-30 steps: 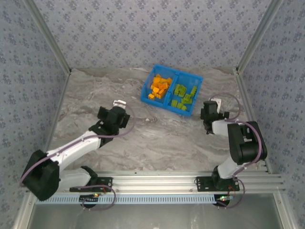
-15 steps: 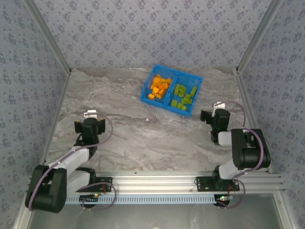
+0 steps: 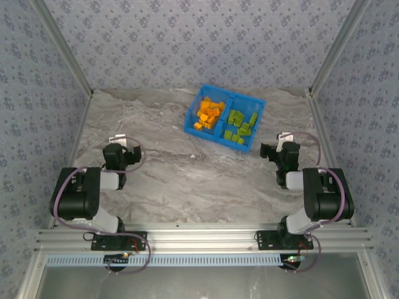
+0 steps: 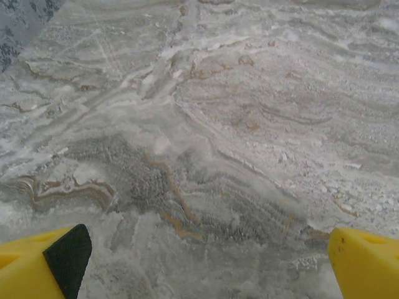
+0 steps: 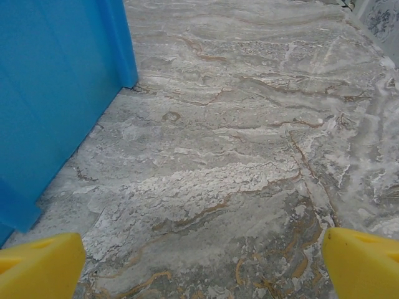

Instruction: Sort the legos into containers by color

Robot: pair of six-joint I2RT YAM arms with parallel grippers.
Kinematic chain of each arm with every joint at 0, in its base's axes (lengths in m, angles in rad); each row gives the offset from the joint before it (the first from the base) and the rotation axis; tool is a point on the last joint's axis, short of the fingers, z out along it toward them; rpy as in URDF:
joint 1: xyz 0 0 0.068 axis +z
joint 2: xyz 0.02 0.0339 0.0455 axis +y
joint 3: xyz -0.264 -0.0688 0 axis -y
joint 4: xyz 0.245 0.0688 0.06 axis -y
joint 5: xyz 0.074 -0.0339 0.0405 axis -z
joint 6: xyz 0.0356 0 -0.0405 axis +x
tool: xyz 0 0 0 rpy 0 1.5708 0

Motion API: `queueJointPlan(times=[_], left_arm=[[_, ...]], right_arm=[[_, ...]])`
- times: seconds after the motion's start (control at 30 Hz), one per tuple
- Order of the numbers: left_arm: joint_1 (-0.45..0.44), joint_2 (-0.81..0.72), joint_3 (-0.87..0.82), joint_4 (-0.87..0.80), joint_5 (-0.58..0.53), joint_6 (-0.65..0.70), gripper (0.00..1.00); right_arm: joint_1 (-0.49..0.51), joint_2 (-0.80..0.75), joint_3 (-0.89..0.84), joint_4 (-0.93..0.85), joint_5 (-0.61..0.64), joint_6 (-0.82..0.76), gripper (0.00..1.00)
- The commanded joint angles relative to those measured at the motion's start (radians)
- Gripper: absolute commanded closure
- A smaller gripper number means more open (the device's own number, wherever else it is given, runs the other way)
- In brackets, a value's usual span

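Orange legos [image 3: 209,114] are binned left, green legos [image 3: 240,124] right, in the blue bin [image 3: 190,126]. Left gripper [image 4: 209,261] and right gripper [image 5: 202,261] are spread wide — nothing gripped.

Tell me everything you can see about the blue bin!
The blue bin looks like bright, smooth plastic. It is a rectangle split by a middle wall into two compartments. It sits flat, turned a little askew, on the far part of the marbled table. Orange legos lie in its left compartment and green legos in its right.
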Motion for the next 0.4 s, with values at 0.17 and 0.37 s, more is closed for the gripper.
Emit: queueJointPlan(times=[0.17,0.37], left_arm=[[0.012,-0.010,0.033,0.042,0.044,-0.018,0.01],[0.013,-0.008,0.032,0.048,0.043,-0.018,0.01]], right_arm=[[-0.009,0.000,0.023,0.008,-0.026,-0.018,0.00],[-0.012,-0.002,0.018,0.018,-0.024,-0.018,0.00]])
